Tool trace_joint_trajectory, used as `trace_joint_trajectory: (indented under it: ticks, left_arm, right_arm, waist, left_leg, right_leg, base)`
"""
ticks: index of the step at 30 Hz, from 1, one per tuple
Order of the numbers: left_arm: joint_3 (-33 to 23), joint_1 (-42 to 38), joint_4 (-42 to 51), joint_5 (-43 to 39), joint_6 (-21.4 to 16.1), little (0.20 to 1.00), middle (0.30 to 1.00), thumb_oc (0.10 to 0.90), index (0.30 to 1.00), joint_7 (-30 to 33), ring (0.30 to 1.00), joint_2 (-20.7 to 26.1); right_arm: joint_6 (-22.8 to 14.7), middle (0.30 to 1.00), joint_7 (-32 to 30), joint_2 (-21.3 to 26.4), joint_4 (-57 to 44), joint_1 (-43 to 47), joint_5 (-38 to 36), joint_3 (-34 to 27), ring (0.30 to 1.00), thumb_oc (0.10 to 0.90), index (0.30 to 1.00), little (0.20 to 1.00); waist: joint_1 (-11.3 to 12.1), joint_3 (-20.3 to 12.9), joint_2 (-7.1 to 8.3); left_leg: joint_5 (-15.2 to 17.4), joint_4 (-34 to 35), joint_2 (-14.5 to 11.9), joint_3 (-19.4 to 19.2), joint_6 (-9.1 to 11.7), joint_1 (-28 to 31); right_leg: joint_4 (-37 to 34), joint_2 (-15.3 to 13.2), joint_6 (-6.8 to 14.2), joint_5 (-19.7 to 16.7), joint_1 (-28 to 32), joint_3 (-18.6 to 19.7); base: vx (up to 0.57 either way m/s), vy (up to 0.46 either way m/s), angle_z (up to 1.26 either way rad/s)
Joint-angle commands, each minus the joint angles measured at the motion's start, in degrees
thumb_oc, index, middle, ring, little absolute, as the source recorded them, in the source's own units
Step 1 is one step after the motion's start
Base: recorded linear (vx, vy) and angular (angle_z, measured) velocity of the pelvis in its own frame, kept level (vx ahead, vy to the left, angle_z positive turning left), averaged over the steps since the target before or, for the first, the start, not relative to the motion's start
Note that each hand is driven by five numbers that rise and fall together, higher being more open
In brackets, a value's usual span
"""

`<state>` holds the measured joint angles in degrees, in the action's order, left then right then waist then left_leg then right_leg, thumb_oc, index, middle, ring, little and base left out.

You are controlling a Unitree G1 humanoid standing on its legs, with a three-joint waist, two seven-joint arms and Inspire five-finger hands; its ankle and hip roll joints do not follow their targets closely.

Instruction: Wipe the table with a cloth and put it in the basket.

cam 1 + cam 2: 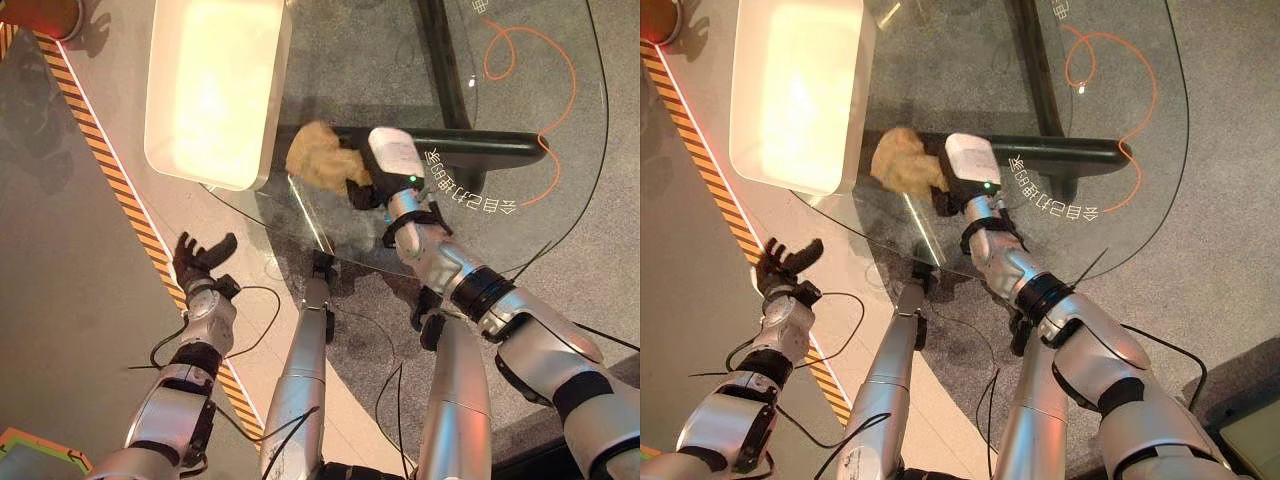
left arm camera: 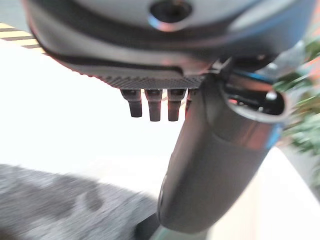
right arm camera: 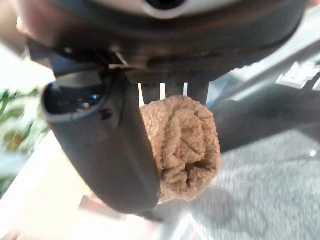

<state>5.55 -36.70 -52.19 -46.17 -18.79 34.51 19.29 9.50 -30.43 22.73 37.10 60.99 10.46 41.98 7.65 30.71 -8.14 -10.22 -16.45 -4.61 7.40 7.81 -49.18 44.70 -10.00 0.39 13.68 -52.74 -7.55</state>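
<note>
A tan cloth (image 1: 320,157) is held bunched above the glass table (image 1: 520,130), just right of the white basket (image 1: 215,85). My right hand (image 1: 372,185) is shut on the cloth; in the right wrist view its thumb (image 3: 107,150) and fingers pinch the rolled cloth (image 3: 182,145). The cloth (image 1: 905,160) hangs out to the left of the right hand (image 1: 958,190), close to the basket (image 1: 800,90) rim. Off the table's left edge, my left hand (image 1: 200,260) hovers over the floor with relaxed fingers (image 2: 152,105) and holds nothing.
The glass table stands on a dark bar frame (image 1: 470,145) with white lettering on the glass. An orange line printed on the glass curls at the far right. A black-and-yellow striped line (image 1: 110,170) runs across the floor at left.
</note>
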Motion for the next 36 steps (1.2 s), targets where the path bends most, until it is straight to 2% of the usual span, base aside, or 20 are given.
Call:
trace_joint_trajectory:
  ticks: [1,3,6,11,15,21,27,29,32,34,36]
  left_arm:
    - [-4.14,0.30,1.65,2.77,-9.20,0.900,0.900,0.800,0.900,9.02,0.900,3.68]
    - [-6.56,1.30,4.37,1.95,-13.76,0.900,0.900,0.800,0.900,10.28,0.900,3.91]
    - [-8.41,1.41,7.33,1.47,-16.86,0.900,0.900,0.800,0.900,11.07,0.900,4.59]
    - [-11.13,1.99,11.71,-1.04,-19.67,0.900,0.900,0.800,0.900,10.20,0.900,4.94]
    - [-12.58,2.35,16.11,-3.45,-23.23,0.900,0.900,0.800,0.900,8.71,0.900,4.67]
    - [-12.29,2.33,24.38,0.91,-26.16,0.900,0.900,0.800,0.900,7.69,0.900,2.87]
    - [-8.29,2.13,39.04,6.29,-23.99,0.900,0.900,0.800,0.900,-0.86,0.900,-1.02]
    - [-7.55,2.45,41.41,7.37,-23.34,0.900,0.900,0.800,0.900,-1.51,0.900,-1.61]
    - [-6.48,2.30,44.06,6.50,-22.47,0.900,0.900,0.800,0.900,-4.85,0.900,-2.31]
    - [-4.94,2.08,46.68,3.32,-19.60,0.900,0.900,0.800,0.900,-12.10,0.900,-2.91]
    - [-3.77,1.62,48.19,2.95,-17.83,0.900,0.900,0.800,0.900,-14.32,0.900,-2.78]
  right_arm:
    - [-3.17,0.300,-9.19,-3.17,-12.19,3.92,-0.82,-5.93,0.300,0.100,0.300,0.200]
    - [-3.00,0.300,-10.81,-2.17,-16.63,1.51,0.12,-9.01,0.300,0.100,0.300,0.200]
    - [-2.56,0.300,-12.19,-0.85,-21.02,-1.11,1.37,-11.14,0.300,0.100,0.300,0.200]
    - [-2.90,0.300,-13.27,0.98,-26.29,-4.64,3.04,-14.28,0.300,0.100,0.300,0.200]
    - [-4.86,0.300,-13.82,1.87,-28.82,-6.59,4.54,-16.28,0.300,0.100,0.300,0.200]
    - [-6.05,0.300,-13.07,2.37,-33.18,-7.84,6.03,-18.37,0.300,0.100,0.300,0.200]
    - [-8.55,0.300,-11.13,2.34,-38.04,-9.99,8.38,-21.55,0.300,0.100,0.300,0.200]
    - [-9.21,0.300,-10.83,2.18,-38.64,-10.58,8.97,-22.12,0.300,0.100,0.300,0.200]
    - [-9.81,0.300,-9.97,1.82,-39.84,-11.21,9.73,-22.86,0.300,0.100,0.300,0.200]
    - [-10.58,0.300,-9.17,1.55,-40.99,-11.49,10.21,-23.20,0.300,0.100,0.300,0.200]
    - [-11.11,0.300,-8.70,1.68,-41.93,-11.59,10.18,-23.38,0.300,0.100,0.300,0.200]
  waist:
    - [0.25,-0.92,3.20]
    - [-0.15,-0.92,3.64]
    - [-0.59,-0.92,4.00]
    - [-1.26,-0.92,4.58]
    - [-1.78,-0.92,4.71]
    - [-2.24,-0.92,4.75]
    - [-2.68,-0.92,4.80]
    - [-2.73,-0.92,4.81]
    - [-2.95,-0.92,4.96]
    - [-3.30,-0.92,5.03]
    - [-3.55,-0.92,5.06]
  left_leg:
    - [8.09,-6.36,6.75,-4.87,-8.05,0.12]
    - [8.36,-6.31,6.65,-4.80,-8.09,0.19]
    - [8.66,-6.51,6.59,-4.94,-8.19,-0.03]
    - [9.17,-7.08,6.44,-5.10,-8.31,-0.23]
    - [9.58,-7.37,6.32,-5.36,-8.30,-0.19]
    - [9.78,-7.44,6.23,-5.60,-8.27,0.04]
    - [9.79,-7.09,6.33,-5.77,-8.31,0.41]
    - [9.84,-7.14,6.43,-5.73,-8.33,0.41]
    - [9.87,-7.09,6.47,-5.83,-8.37,0.55]
    - [9.96,-6.89,6.37,-6.04,-8.39,0.85]
    - [9.93,-6.77,6.32,-6.24,-8.40,0.99]
  right_leg:
    - [-13.93,3.47,0.49,-10.28,1.85,-1.60]
    - [-14.02,3.74,0.52,-10.06,1.93,-1.42]
    - [-13.99,3.76,0.54,-9.86,1.79,-1.33]
    - [-13.70,3.72,0.57,-9.47,1.76,-1.19]
    - [-13.62,3.83,0.49,-9.11,1.85,-0.92]
    - [-13.49,4.01,0.57,-8.88,2.14,-0.56]
    - [-13.76,4.06,1.07,-9.23,2.48,-0.34]
    - [-13.81,4.05,1.16,-9.32,2.48,-0.34]
    - [-14.19,4.00,1.27,-9.50,2.71,-0.35]
    - [-14.39,4.07,1.40,-9.60,2.91,-0.29]
    - [-14.63,4.10,1.50,-9.74,3.06,-0.23]
  base:
    - [0.00,0.000,0.00]
    - [0.00,0.000,0.00]
    - [0.00,0.000,0.00]
    - [0.00,0.000,0.00]
    - [0.00,0.000,0.00]
    - [0.00,0.000,0.00]
    - [0.00,0.000,0.00]
    - [0.00,0.000,0.00]
    - [0.00,0.000,0.00]
    - [0.00,0.000,0.00]
    - [0.00,0.000,0.00]
